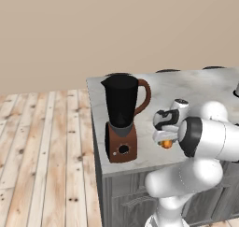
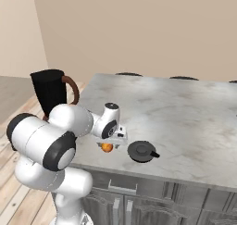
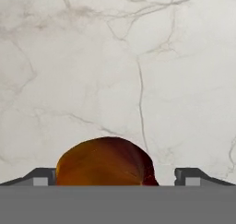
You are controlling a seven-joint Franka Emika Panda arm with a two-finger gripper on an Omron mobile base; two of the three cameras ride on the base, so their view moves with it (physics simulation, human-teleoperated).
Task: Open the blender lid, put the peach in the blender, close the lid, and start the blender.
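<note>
A grey-white marble-topped table [image 2: 185,113] with grey cabinet fronts carries everything here. At its front left corner stands the tall black blender [image 1: 121,123] on its reddish-brown base with a round black button, its curved brown handle turned toward the table's middle; the jar's rim is bare, with no cover on it. The round flat dark grey blender lid [image 2: 141,151] with a small raised central knob lies flat on the table close to the front edge, apart from the blender and to its right. Between the two, also near the front edge, the small round orange-yellow peach [image 2: 107,147] with reddish patches rests on the marble, just to the left of the lid without touching it. The white arm bends low over that spot, and its fingers [image 3: 118,174] point down at the fruit. In the hand view the two dark fingertips [image 3: 42,178] stand wide apart, one on each side of the peach, which sits between them nearer the left one; a gap shows on the right side, while on the left the tip is just beside the fruit and contact cannot be made out. The fingers are spread and not clamped on anything.
</note>
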